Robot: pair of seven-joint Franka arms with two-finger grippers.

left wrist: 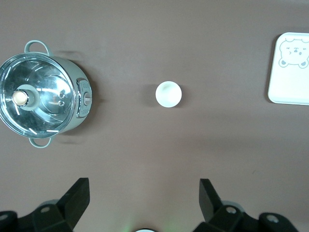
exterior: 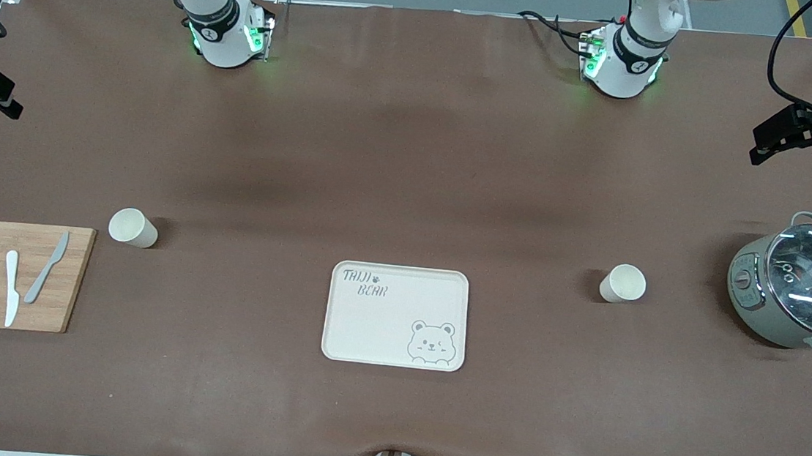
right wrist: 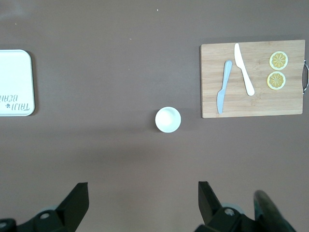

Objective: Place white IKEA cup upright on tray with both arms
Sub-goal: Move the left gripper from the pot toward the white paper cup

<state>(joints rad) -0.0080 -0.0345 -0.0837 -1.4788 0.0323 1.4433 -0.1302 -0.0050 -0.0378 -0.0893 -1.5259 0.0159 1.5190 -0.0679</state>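
Observation:
Two white cups stand upright on the brown table, mouths up. One cup (exterior: 622, 284) (left wrist: 168, 94) is between the tray and a pot, toward the left arm's end. The other cup (exterior: 133, 227) (right wrist: 168, 119) stands beside the cutting board, toward the right arm's end. The cream tray (exterior: 396, 315) with grey bear drawing lies between them, nearer the front camera, with nothing on it. My left gripper (left wrist: 144, 186) hangs open high over its cup. My right gripper (right wrist: 143, 188) hangs open high over the other cup. Neither holds anything.
A grey-green pot with a glass lid (exterior: 801, 290) sits at the left arm's end. A wooden cutting board (exterior: 9, 274) with two knives and two lemon slices lies at the right arm's end. Both arm bases (exterior: 228, 32) (exterior: 622, 63) stand farthest from the front camera.

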